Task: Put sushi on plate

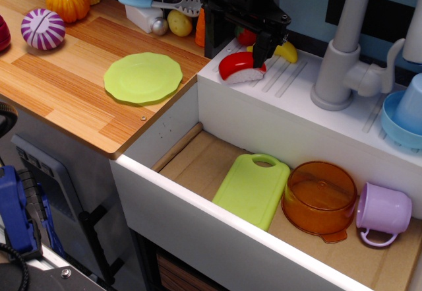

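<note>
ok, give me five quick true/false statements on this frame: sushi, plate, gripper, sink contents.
1. The sushi is already on the plate. False: it sits on the white ledge behind the sink, apart from the plate.
2. The plate lies on the wooden counter with nothing on it. True.
3. The gripper hangs over the plate. False: it is right at the sushi, on the ledge.
4. The cutting board, the orange pot and the purple mug are inside the sink basin. True.
5. The purple mug stands upright. False: it lies on its side, beside the orange pot.
</note>
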`<state>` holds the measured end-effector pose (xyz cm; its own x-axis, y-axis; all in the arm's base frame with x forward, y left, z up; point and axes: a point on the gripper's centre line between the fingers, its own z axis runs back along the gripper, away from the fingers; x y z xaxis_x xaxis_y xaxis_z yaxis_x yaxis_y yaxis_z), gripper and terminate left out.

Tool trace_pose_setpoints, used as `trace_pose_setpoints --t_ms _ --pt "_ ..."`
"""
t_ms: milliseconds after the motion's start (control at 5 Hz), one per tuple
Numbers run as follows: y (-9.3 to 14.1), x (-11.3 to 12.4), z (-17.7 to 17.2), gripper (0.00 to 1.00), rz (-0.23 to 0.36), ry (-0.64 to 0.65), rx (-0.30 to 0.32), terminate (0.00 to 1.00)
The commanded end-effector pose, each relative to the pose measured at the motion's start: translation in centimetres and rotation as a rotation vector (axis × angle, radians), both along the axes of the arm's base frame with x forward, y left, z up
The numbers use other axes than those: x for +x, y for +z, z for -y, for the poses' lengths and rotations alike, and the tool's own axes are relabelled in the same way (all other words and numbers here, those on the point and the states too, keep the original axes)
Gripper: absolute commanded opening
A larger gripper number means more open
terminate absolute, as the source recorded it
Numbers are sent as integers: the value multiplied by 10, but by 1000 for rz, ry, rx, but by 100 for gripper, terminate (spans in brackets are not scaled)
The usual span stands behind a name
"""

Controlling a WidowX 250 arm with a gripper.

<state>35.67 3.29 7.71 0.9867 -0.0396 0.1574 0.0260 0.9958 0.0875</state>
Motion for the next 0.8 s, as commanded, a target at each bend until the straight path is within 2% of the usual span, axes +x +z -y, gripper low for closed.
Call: trace_pose_setpoints --t_ms 0,200,400,600 --pt "0 0 0 100 0 0 0 0" --pt "4 9 -2 100 -19 -74 28 0" --pt "8 20 -1 100 7 -190 69 0" --pt "5 28 -5 100 51 -294 61 0"
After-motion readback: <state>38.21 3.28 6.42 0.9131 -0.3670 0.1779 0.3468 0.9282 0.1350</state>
